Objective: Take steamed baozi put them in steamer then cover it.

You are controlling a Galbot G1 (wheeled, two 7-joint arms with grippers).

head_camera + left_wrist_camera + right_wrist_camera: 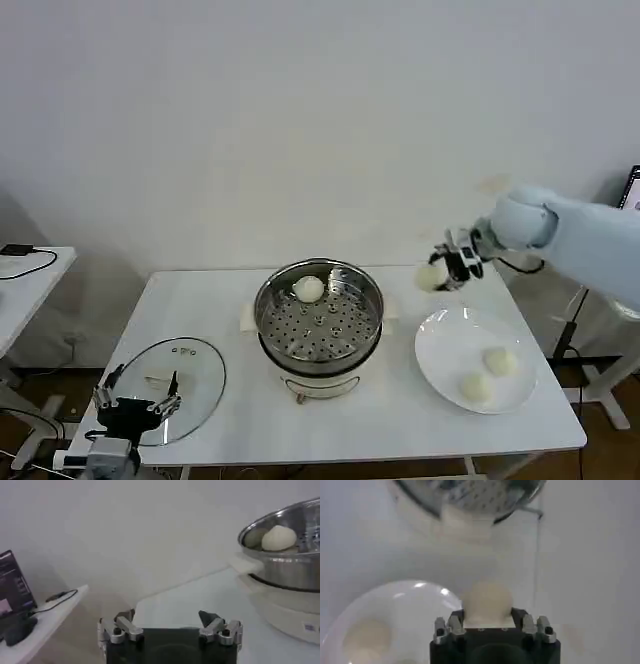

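Right gripper (437, 274) fingers closed on a bun (486, 599), raised between plate (440, 345) and steamer (318, 315); left gripper (136, 404) fingers spread wide, empty, over lid (195, 372).

Right hand (447, 268) raised and clamped; left hand (138, 396) spread high.

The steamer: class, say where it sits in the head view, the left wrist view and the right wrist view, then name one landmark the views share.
Head view: the steamer stands mid-table, between the cover and the plate.
Left wrist view: the steamer is at the right edge, one baozi inside.
Right wrist view: the steamer is at the top edge, beyond the right gripper.
Shared landmark: its white side handle.
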